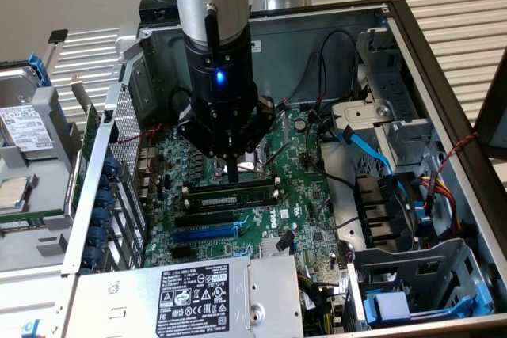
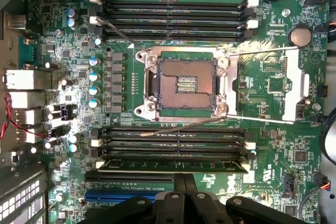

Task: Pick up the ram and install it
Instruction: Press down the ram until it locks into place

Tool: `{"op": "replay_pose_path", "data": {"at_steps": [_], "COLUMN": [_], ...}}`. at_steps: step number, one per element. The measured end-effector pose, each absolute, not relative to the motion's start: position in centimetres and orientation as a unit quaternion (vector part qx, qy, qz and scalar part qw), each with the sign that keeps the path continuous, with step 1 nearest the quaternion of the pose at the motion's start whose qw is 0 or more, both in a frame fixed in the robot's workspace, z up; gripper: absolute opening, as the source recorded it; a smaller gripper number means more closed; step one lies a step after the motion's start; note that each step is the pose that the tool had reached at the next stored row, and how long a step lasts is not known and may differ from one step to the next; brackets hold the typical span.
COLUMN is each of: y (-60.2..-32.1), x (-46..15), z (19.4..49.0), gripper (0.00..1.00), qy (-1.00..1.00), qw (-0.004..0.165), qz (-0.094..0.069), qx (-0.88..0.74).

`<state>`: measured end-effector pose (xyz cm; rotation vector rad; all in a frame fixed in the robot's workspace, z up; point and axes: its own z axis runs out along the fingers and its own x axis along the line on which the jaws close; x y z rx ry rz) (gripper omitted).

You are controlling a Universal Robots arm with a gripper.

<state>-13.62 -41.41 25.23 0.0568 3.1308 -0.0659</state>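
With my gripper clenched and hovering just above the ram, which lies along a black slot just below the empty processor socket, I judge straight, even downward pressure matters most.

Exterior view: high, off the arm, angled down into the open PC case. It sits well back, so it takes in the whole case, the arm and the slatted table around it. Wrist view: rides the wrist, looks almost straight down at the motherboard, close in, CPU socket mid-frame. Shared: the motherboard with its black memory slots and the blue expansion slot.
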Motion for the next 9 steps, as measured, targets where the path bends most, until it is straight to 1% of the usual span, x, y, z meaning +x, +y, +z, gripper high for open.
{"op": "replay_pose_path", "data": {"at_steps": [9], "y": [-41.41], "x": [-13.62], "z": [25.23], "gripper": [0.11], "qy": [0.999], "qw": [0.004], "qz": [-0.021], "qx": [0.033]}}
